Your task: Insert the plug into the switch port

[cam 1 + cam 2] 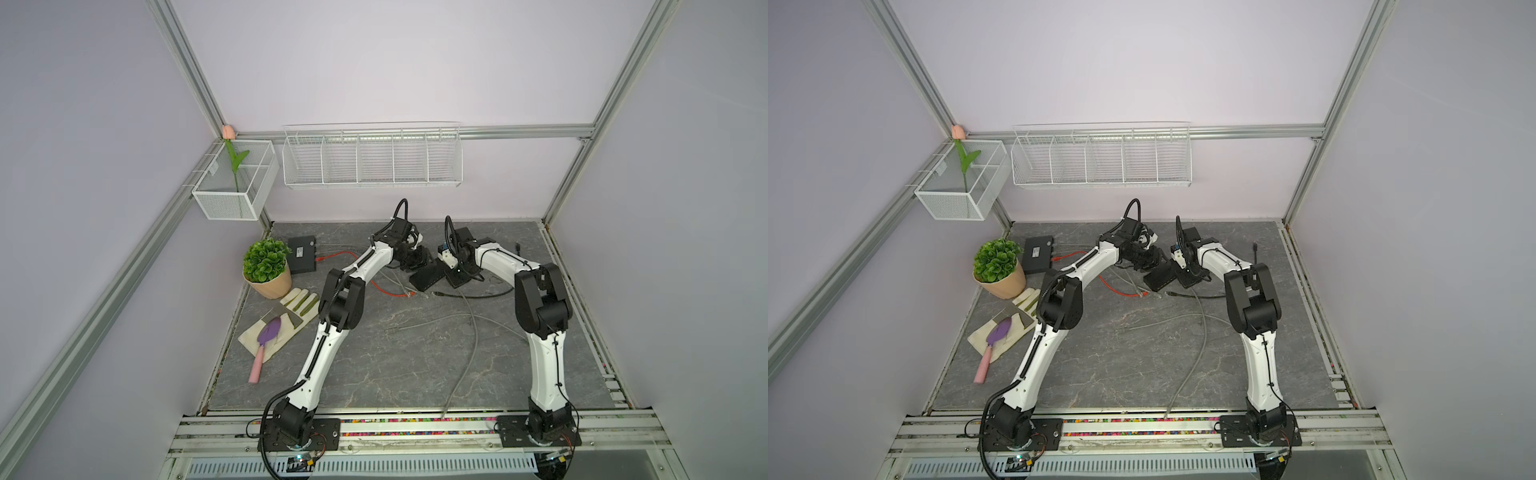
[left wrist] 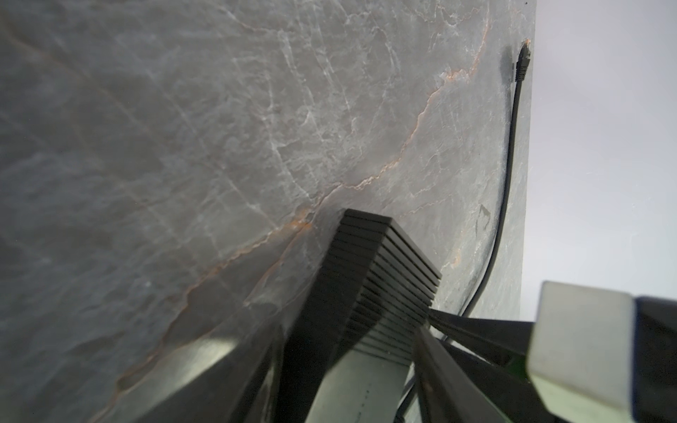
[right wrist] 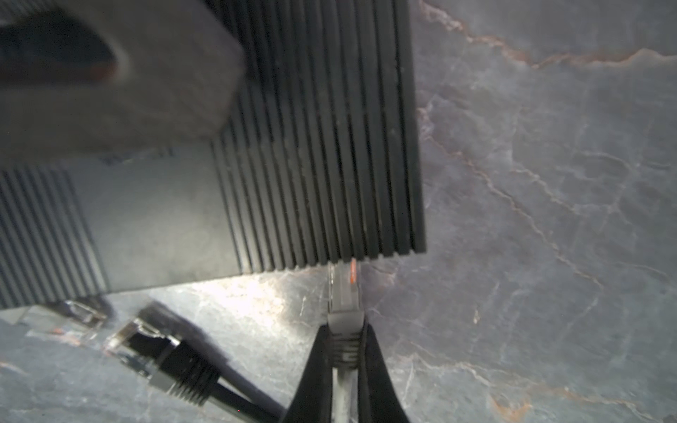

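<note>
The switch [image 1: 428, 276] [image 1: 1160, 277] is a black ribbed box held above the grey stone table behind the middle. My left gripper [image 1: 419, 262] reaches it from the left. In the left wrist view its dark fingers [image 2: 227, 373] press against both sides of the switch [image 2: 370, 289]. From the right, my right gripper [image 3: 344, 331] [image 1: 451, 279] is shut on the grey boot of the plug [image 3: 344, 289]. The plug's clear tip meets the switch's edge [image 3: 344, 219] and passes under it. The port itself is hidden.
Beside the held plug lie a black cable's loose plug [image 3: 161, 362] and a clear one [image 3: 80, 311]. A red cable [image 1: 386, 291] runs to a second black box [image 1: 302, 254]. A grey cable [image 1: 469, 345] trails forward. A potted plant [image 1: 268, 266], glove and trowel [image 1: 266, 336] sit left.
</note>
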Tool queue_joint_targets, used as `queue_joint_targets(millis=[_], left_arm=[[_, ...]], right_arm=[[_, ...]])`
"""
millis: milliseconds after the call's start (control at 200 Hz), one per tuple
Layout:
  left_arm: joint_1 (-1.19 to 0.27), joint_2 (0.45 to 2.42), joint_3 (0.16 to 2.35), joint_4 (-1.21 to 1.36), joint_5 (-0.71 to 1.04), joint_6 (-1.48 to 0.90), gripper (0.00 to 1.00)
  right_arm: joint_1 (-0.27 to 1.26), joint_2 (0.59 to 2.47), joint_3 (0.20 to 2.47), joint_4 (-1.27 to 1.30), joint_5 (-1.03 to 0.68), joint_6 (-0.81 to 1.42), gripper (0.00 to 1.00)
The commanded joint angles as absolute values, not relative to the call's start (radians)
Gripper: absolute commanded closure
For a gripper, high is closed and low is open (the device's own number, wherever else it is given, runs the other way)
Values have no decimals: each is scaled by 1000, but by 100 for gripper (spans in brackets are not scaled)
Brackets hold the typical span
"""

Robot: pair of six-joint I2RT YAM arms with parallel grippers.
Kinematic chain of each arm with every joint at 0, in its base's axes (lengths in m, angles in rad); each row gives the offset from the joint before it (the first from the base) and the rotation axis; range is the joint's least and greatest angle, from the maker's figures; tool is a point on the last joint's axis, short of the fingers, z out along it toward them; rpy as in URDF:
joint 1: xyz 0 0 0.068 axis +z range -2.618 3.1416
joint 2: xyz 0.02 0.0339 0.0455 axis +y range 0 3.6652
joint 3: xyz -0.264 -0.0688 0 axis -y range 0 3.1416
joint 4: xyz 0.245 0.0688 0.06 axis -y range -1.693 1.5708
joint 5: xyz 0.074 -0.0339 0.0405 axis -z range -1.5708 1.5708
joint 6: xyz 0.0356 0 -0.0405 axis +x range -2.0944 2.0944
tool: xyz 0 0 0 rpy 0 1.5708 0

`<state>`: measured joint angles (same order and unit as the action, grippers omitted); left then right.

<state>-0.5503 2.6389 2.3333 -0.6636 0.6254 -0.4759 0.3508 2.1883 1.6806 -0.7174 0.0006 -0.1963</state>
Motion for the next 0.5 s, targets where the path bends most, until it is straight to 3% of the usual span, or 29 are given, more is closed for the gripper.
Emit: queue_joint_targets(millis=[0, 495], left_arm=[[-557, 2677, 2297, -730, 598, -448, 44], [-540, 2655, 2240, -711, 631, -436, 59]], right_arm=[[363, 2136, 1660, -690, -29, -219, 93], [386, 2109, 1653, -653, -66, -223, 93]])
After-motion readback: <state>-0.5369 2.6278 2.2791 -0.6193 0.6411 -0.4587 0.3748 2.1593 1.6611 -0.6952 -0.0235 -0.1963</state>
